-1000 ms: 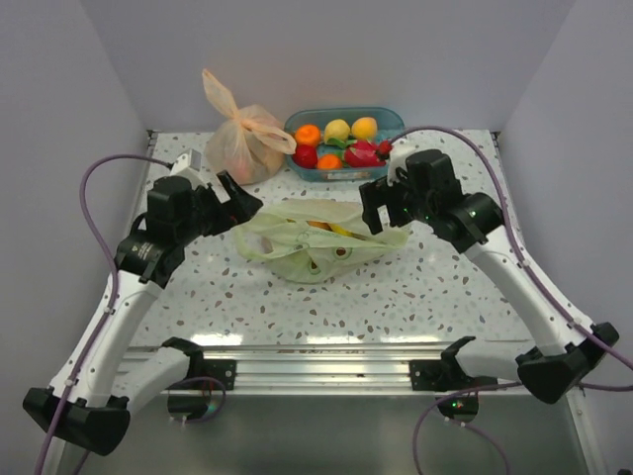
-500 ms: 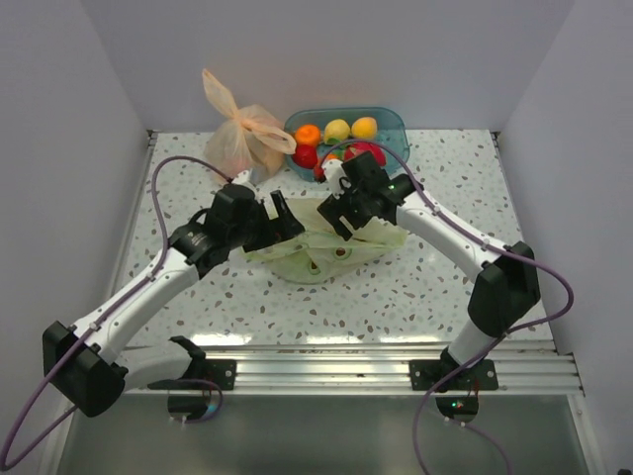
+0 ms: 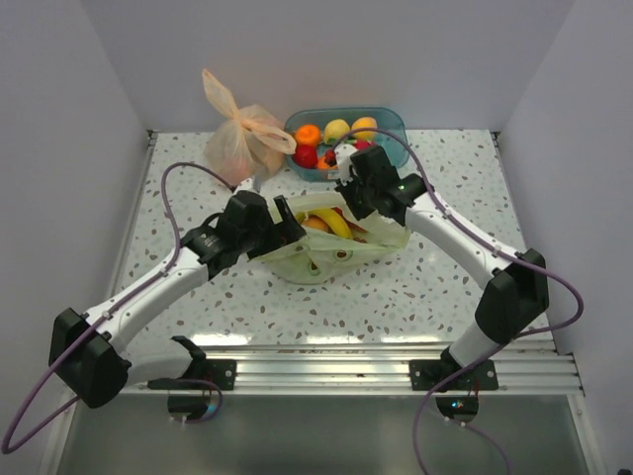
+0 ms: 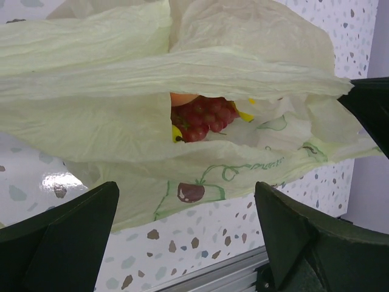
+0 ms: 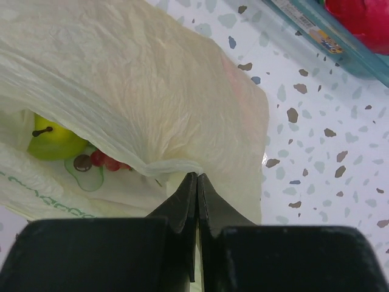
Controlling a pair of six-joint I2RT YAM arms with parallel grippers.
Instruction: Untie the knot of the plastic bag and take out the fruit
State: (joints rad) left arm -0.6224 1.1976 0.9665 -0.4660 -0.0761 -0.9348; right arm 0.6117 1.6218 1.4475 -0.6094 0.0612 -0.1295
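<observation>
Opened wider, plastic bag point(image 3: 326, 259), speckled tabletop point(image 3: 445, 287), plain pale walls point(image 3: 326, 59)

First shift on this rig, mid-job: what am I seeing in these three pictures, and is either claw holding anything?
Two white robot arms, each ending in a two-finger gripper, stand at the near edge of the table. One picture looks down from above and behind them; the other two come from wrist cameras. On it lie the plastic bag, mouth gaping over bananas and red grapes, a tied orange bag and a blue basket. The left gripper is open before the bag; the right gripper is shut on its film.
</observation>
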